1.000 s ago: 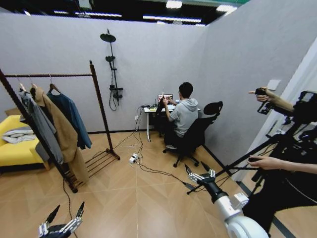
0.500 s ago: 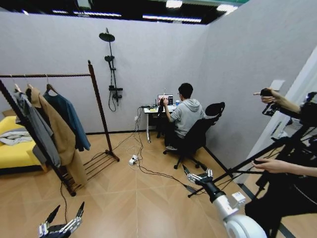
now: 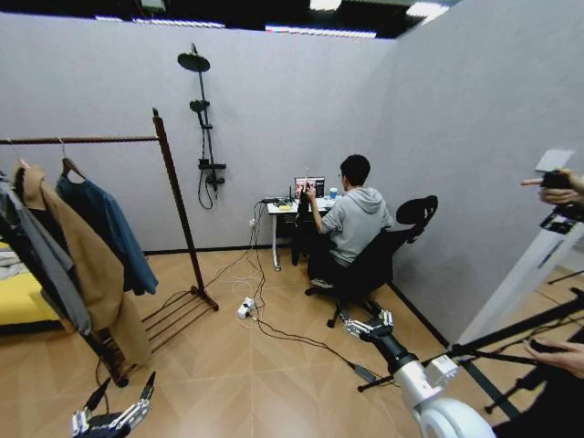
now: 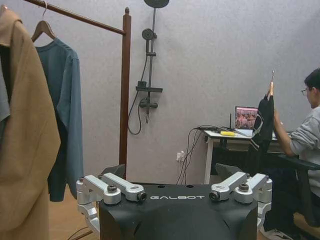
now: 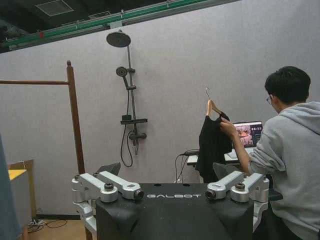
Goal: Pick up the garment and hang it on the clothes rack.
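Observation:
The garment (image 5: 212, 146), a black jacket on a light wooden hanger, is held up by a seated person's hand at the desk; it also shows as garment (image 4: 263, 125) and small and far as garment (image 3: 302, 206). The clothes rack (image 3: 176, 204), dark reddish-brown, stands at the left with its rail running off the picture's edge; its post shows as rack (image 4: 124, 90) and rack (image 5: 75, 120). My left gripper (image 3: 117, 404) hangs low at the front left, open and empty. Farther right my right gripper (image 3: 367, 320) points toward the chair, open and empty, well short of the garment.
A tan coat (image 3: 80, 255), a teal-blue jacket (image 3: 114, 233) and a grey garment hang on the rack. Cables and a power strip (image 3: 244, 310) cross the floor. An office chair (image 3: 383, 260), desk, tripod legs (image 3: 511, 338) and a yellow sofa (image 3: 16, 306) ring the open wooden floor.
The rack has slid left and the seated person and chair have slid right, so the camera has moved forward. Both grippers keep their places in the picture and stay open.

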Available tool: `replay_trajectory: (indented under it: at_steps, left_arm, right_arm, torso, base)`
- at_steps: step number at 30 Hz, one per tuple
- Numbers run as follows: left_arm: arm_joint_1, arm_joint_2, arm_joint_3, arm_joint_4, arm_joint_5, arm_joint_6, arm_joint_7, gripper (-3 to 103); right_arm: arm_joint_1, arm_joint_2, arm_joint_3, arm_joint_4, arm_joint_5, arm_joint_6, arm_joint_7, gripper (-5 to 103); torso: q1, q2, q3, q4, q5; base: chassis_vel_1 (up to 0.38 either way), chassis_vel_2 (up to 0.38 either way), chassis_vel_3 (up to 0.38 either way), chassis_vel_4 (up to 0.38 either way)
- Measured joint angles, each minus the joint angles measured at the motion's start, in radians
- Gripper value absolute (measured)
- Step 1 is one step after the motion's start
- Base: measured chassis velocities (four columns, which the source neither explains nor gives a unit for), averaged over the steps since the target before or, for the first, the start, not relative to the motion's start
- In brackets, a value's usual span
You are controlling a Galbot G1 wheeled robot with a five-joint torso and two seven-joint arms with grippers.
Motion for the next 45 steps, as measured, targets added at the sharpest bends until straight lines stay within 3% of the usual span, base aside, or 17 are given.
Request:
replay_trajectory:
  at_steps: [19, 22, 24, 27, 30, 32, 35, 45]
  left_arm:
    - [0.0, 0.0, 0.0, 0.0, 0.0, 0.0, 0.0, 100]
    - [0.0, 0.0, 0.0, 0.0, 0.0, 0.0, 0.0, 100]
    - [0.0, 0.0, 0.0, 0.0, 0.0, 0.0, 0.0, 100]
    - [0.0, 0.0, 0.0, 0.0, 0.0, 0.0, 0.0, 100]
    - [0.0, 0.0, 0.0, 0.0, 0.0, 0.0, 0.0, 100]
    - [0.0, 0.0, 0.0, 0.0, 0.0, 0.0, 0.0, 100]
    - [0.0, 0.0, 0.0, 0.0, 0.0, 0.0, 0.0, 100]
    - [0.0, 0.0, 0.0, 0.0, 0.0, 0.0, 0.001, 100]
  right_arm:
    - [0.009, 0.009, 0.001, 0.001, -0.023, -0.014, 0.001, 100]
    - [0.01, 0.012, 0.001, 0.002, -0.028, -0.015, 0.001, 100]
    - [0.011, 0.016, -0.003, 0.003, -0.037, -0.015, 0.0, 100]
    - [0.011, 0.02, -0.007, 0.005, -0.046, -0.015, -0.001, 100]
    - [0.014, 0.023, -0.015, 0.006, -0.051, -0.016, -0.001, 100]
    - [0.017, 0.025, -0.02, 0.006, -0.054, -0.019, -0.001, 100]
    - [0.036, 0.026, -0.024, 0.007, -0.059, -0.032, 0.013, 100]
    - [0.339, -0.053, -0.05, -0.118, 0.007, -0.126, 0.147, 100]
  torso:
    - [0.0, 0.0, 0.0, -0.0002, -0.0007]
    - [0.0, 0.0, 0.0, -0.0001, 0.0005]
    - [0.0, 0.0, 0.0, -0.0003, -0.0011]
    - [0.0, 0.0, 0.0, 0.0, 0.0005]
    - [0.0, 0.0, 0.0, -0.0002, -0.001]
    - [0.0, 0.0, 0.0, 0.0, 0.0008]
    - [0.001, 0.0, 0.0, -0.0001, -0.0009]
    - [-0.001, 0.0, 0.0, 0.0001, 0.0]
  base:
    - [-0.36, 0.359, 0.355, -0.351]
    - [-0.363, 0.369, 0.359, -0.369]
    - [-0.343, 0.357, 0.346, -0.353]
    - [-0.345, 0.392, 0.361, -0.373]
    - [-0.364, 0.335, 0.36, -0.339]
    - [-0.374, 0.356, 0.356, -0.357]
    - [-0.289, 0.304, 0.334, -0.336]
    - [-0.078, 0.099, 0.067, -0.034]
